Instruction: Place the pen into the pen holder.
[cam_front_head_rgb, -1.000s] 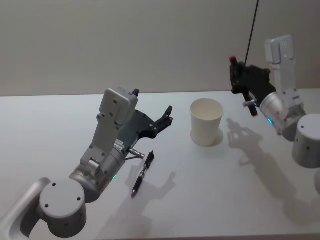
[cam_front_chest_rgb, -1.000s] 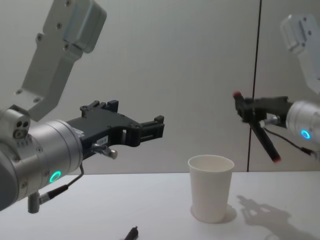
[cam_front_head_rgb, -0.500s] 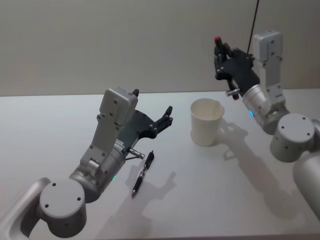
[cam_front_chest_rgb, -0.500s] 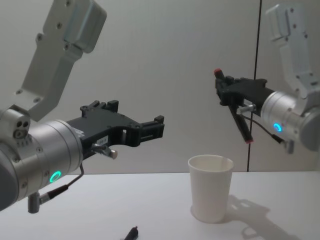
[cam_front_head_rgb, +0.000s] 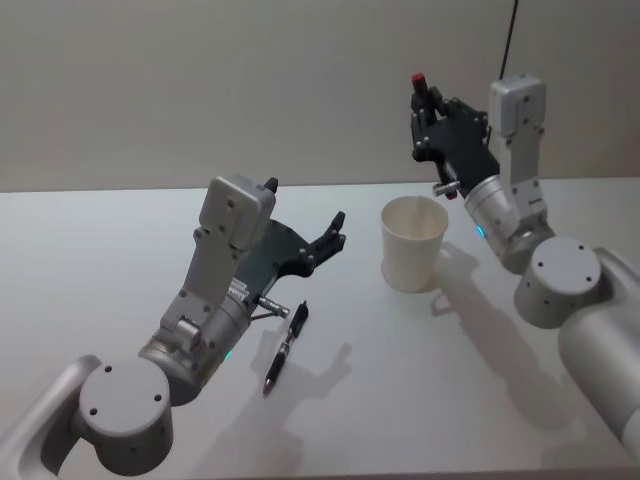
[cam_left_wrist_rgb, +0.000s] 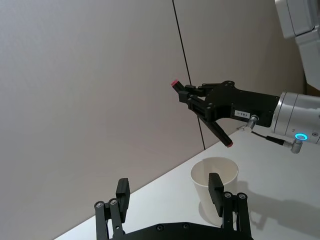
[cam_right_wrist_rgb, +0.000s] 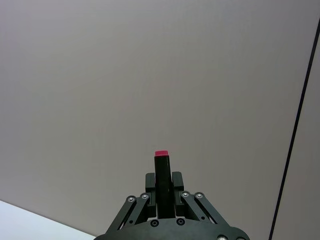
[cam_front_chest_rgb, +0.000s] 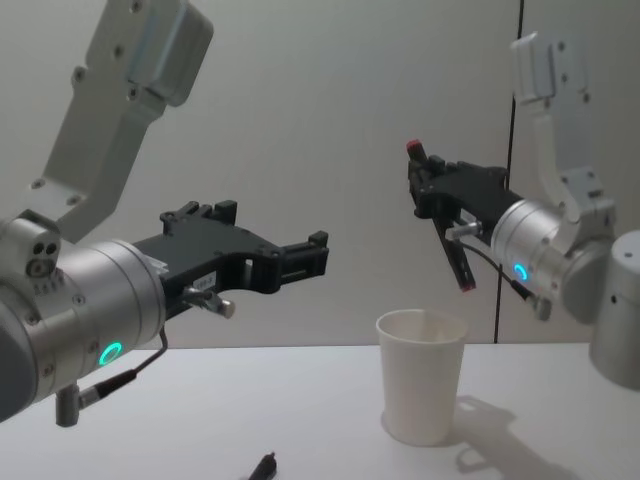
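My right gripper (cam_front_chest_rgb: 436, 188) is shut on the pen (cam_front_chest_rgb: 456, 256), a black stick with red ends. It holds the pen tilted in the air, red lower tip just above the rim of the pen holder (cam_front_chest_rgb: 422, 378), without touching it. The pen holder is a white paper cup (cam_front_head_rgb: 412, 243), upright on the table with nothing in it. In the right wrist view the pen (cam_right_wrist_rgb: 161, 172) stands up between the gripper's fingers (cam_right_wrist_rgb: 161, 192). The left wrist view has pen (cam_left_wrist_rgb: 215, 129) and cup (cam_left_wrist_rgb: 231, 175) ahead of my open left gripper (cam_left_wrist_rgb: 169, 190).
A second black pen (cam_front_head_rgb: 285, 348) lies on the white table (cam_front_head_rgb: 100, 240) under my left arm, whose gripper (cam_front_head_rgb: 305, 210) hovers left of the cup. A black cable (cam_front_chest_rgb: 512, 150) hangs down the grey wall behind the right arm.
My right gripper has carried the pen leftwards from the table's right side to a spot over the cup. The left arm and the pen on the table have not moved.
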